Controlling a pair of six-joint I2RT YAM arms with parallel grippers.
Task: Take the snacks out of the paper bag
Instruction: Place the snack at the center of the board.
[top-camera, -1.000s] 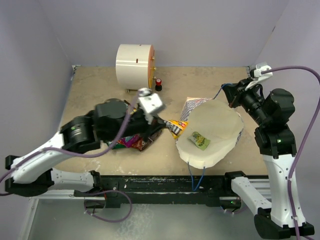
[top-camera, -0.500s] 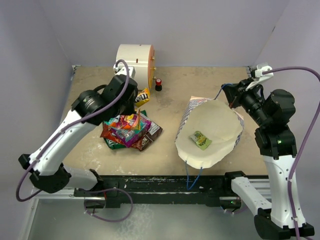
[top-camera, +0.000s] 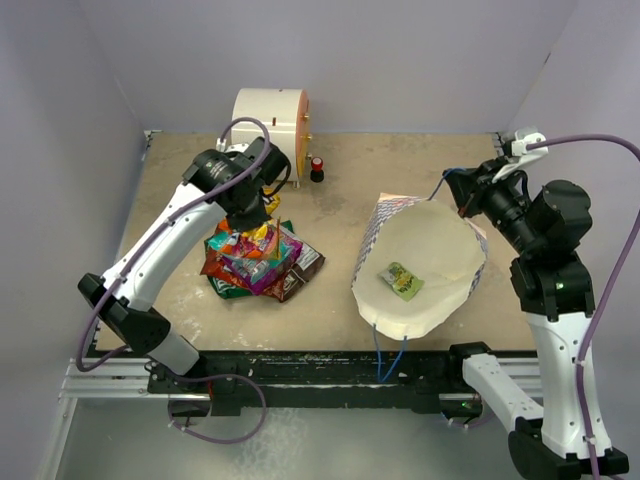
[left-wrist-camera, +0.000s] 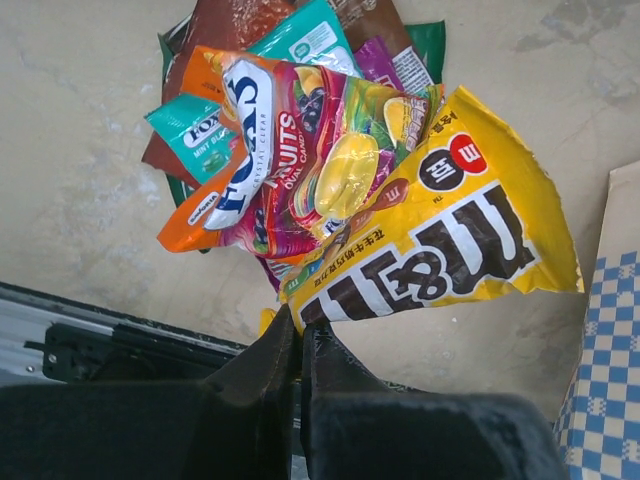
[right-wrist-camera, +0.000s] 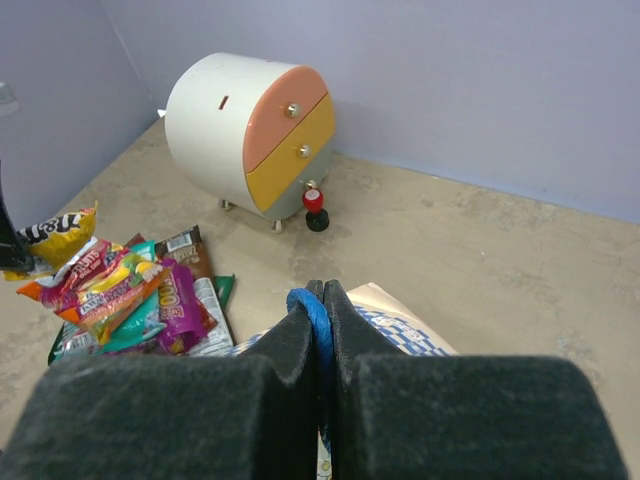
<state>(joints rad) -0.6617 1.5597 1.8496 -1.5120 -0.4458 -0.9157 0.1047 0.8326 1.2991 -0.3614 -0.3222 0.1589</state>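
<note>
Left claw (left-wrist-camera: 298, 335) has carried the yellow packet (left-wrist-camera: 450, 240) over the pile (top-camera: 255, 260).

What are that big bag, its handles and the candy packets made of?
The bag looks like matte white paper, checkered blue outside: its rim stands stiff and creased. Its handles seem thin blue cord; the right claw pinches one. The packets look like glossy printed plastic film, crinkled and reflecting light, as does the yellow one in the left claw.

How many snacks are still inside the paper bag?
1 that I can see: a small green packet lying on the floor of the open paper bag. Others might hide under the bag's near wall.
</note>
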